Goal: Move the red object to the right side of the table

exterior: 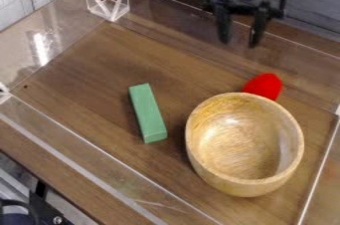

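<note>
Camera: claw [238,35] hangs open, holding nothing.

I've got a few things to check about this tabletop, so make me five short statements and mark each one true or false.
1. The red object sits inside the wooden bowl. False: the red object lies on the tabletop, beyond the bowl's far rim as the camera sees it.
2. The tool is holding the green block. False: the green block lies on the tabletop, well away from the tool.
3. The wooden bowl is larger than the red object. True.
4. The green block is in the picture's left half. True.
5. The red object is nearer to the green block than to the bowl. False: it is right by the bowl, with the green block farther off.
</note>
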